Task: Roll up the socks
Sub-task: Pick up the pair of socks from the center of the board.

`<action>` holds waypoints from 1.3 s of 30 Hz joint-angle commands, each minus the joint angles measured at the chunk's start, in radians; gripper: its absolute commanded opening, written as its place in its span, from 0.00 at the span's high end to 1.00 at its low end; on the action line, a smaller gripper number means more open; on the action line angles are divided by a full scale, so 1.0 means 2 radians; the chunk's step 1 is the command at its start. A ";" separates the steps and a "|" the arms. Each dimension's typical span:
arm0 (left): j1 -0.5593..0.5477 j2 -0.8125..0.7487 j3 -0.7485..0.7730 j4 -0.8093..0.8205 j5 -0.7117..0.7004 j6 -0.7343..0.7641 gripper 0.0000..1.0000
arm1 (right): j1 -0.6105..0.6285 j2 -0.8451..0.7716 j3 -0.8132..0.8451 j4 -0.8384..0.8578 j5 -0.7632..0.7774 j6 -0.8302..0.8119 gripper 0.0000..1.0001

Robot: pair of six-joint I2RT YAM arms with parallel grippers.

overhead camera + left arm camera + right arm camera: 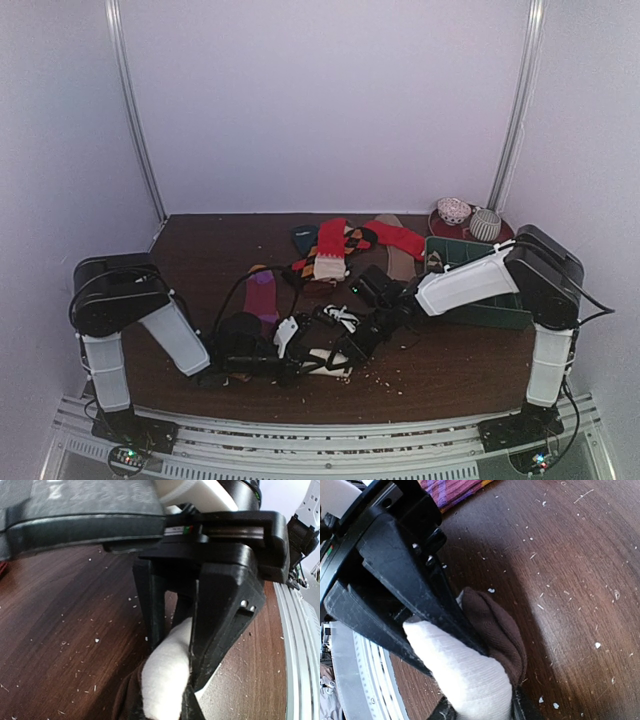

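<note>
**A:** Step in hand?

**B:** Probably the start of the roll, on the cream-and-brown sock [160,685]. Lower centre of the overhead view, near the front edge of the table [200,260].

**A:** Grippers?

**B:** At left, left gripper [172,667] clamped tight on the cream end. At right, right gripper [455,662] pinching the same sock, brown fabric bulging beside. Next: likely turning one end over the other, fabric taut.

Both end effectors [175,665] [465,675] low, clamped.

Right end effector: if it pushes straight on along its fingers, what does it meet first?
The cream-and-brown sock, which sits between the right end effector's fingers; just beyond it, probably the wooden tabletop, though depth is unclear.
</note>
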 commanded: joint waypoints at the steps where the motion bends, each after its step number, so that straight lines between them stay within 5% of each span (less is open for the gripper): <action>1: 0.006 -0.002 0.003 -0.113 -0.023 0.018 0.73 | 0.019 0.044 -0.035 -0.054 0.040 0.014 1.00; 3: 0.012 -0.024 0.007 -0.130 -0.036 0.025 0.50 | 0.015 0.043 -0.041 -0.046 0.049 0.026 1.00; 10: 0.028 -0.136 0.021 -0.215 -0.086 0.061 0.02 | 0.000 0.018 -0.050 -0.041 0.072 0.042 1.00; 22: 0.036 -0.297 0.039 -0.290 -0.187 0.085 0.02 | -0.069 -0.125 -0.013 -0.069 0.179 0.112 1.00; 32: 0.045 -0.292 0.095 -0.301 -0.213 0.094 0.02 | -0.181 -0.239 0.006 -0.114 0.255 0.163 1.00; 39: 0.045 -0.284 0.105 -0.305 -0.190 0.097 0.02 | -0.263 -0.233 0.034 -0.129 0.309 0.174 1.00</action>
